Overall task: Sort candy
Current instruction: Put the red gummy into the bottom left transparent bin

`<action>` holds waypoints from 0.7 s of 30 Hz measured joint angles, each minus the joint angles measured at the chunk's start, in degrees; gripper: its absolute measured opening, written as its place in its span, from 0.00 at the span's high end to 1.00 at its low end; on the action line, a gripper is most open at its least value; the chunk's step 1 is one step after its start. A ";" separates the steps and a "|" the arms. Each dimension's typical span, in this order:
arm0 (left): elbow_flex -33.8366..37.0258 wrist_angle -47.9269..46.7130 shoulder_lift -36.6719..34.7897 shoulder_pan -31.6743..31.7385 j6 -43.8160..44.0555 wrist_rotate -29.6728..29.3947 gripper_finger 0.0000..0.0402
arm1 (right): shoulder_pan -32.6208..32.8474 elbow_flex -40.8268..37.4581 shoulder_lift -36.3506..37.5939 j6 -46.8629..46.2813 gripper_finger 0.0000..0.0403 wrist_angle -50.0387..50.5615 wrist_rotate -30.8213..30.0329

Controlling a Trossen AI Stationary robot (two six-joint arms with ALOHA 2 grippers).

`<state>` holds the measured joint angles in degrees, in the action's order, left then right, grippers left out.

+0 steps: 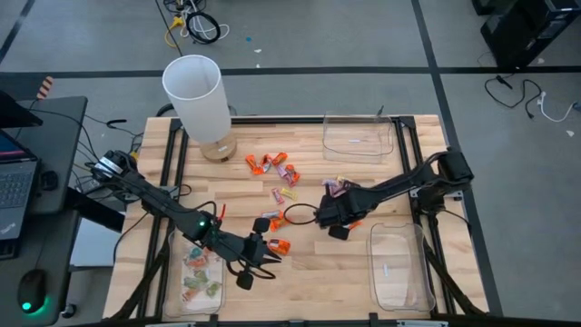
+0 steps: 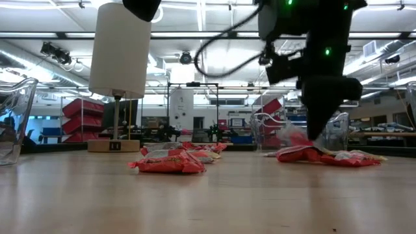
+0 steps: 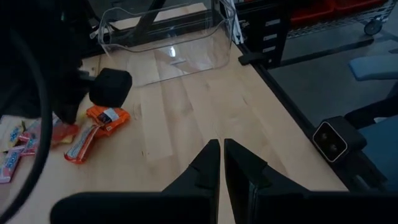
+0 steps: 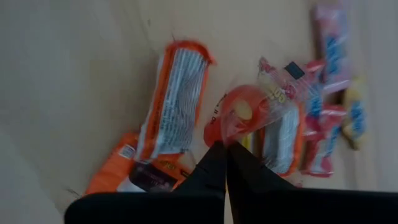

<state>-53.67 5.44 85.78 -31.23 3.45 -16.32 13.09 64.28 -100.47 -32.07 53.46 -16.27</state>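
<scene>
Candy in orange and pink-and-yellow wrappers lies scattered on the middle of the wooden table point(image 1: 300, 272), with a cluster point(image 1: 272, 165) toward the far side. My right gripper point(image 4: 224, 149) stands over a small pile point(image 2: 318, 156) right of centre, shut on an orange candy point(image 4: 245, 112). More orange candy point(image 4: 174, 93) lies beside it. My left gripper point(image 3: 221, 146) hovers above the table near its front, left of centre, shut, with nothing between its fingers. One orange candy point(image 1: 280, 245) lies just beside it. My right gripper pinches the crinkled end of the orange candy's wrapper point(image 4: 235, 127) between its two fingertips. The fingers come from above, pointing steeply down. The candy sits at table level among the other sweets point(image 2: 305, 155); whether it has left the wood I cannot tell.
Clear plastic trays stand at the far right point(image 1: 359, 136), near right point(image 1: 399, 272) and near left point(image 1: 177, 272), the last holding several pale sweets. A tall white cylinder on a wooden base point(image 1: 195, 91) stands at the far left. Bare wood lies between the two grippers.
</scene>
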 joint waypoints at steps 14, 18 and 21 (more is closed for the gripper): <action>0.00 -1.07 0.00 0.45 -0.12 -9.51 0.94 | 11.80 5.84 2.19 12.42 1.00 -15.50 -15.71; 0.00 -1.34 0.00 0.95 0.41 -9.58 0.92 | 14.73 5.87 2.19 20.15 1.00 -22.92 -19.60; 0.00 -1.57 0.00 1.62 2.59 -10.97 0.89 | 16.38 5.87 2.19 26.37 1.00 -26.47 -22.48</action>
<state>-53.67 3.87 85.78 -29.61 6.04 -27.28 29.46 70.15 -98.28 -5.70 26.98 -38.74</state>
